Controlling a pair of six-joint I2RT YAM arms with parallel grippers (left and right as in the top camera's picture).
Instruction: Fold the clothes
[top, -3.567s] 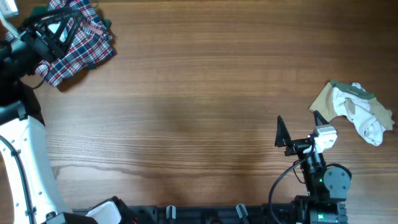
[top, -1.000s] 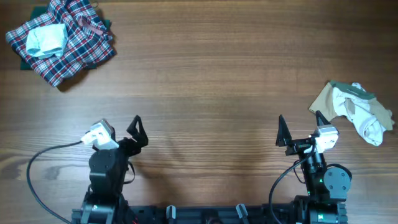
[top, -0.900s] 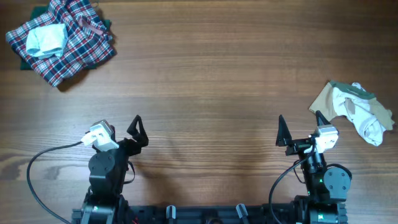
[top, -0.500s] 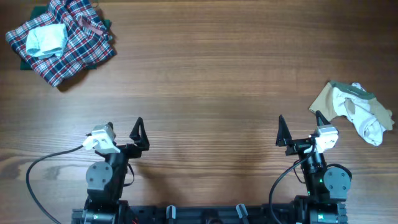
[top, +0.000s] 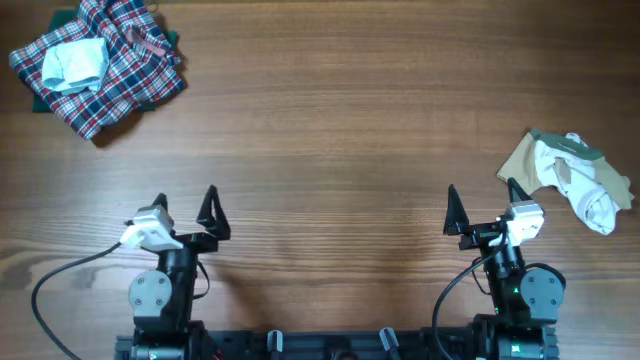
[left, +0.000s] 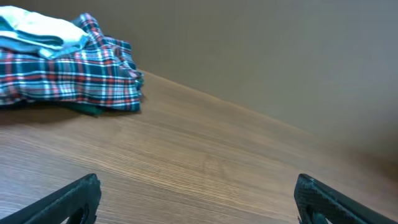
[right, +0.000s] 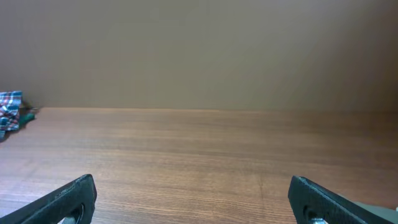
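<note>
Table (top: 330, 120): pale garment (top: 75, 62) atop plaid pile (top: 135, 80), far from left gripper (top: 185, 195), right gripper (top: 480, 190); both spread, empty.

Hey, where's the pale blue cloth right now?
The pale blue cloth lies on top of the plaid garment at the far left corner of the table in the overhead view.

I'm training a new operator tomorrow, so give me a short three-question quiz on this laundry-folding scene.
1. True or false: the left gripper holds a garment.
2. What lies on the plaid garment? A) a beige garment B) a pale blue-white folded cloth C) nothing
3. Fill in: the beige and white garments lie nearest the ____ gripper.
Key: 1 false, its jaws stand open and empty. 2 B. 3 right, the right gripper.
</note>
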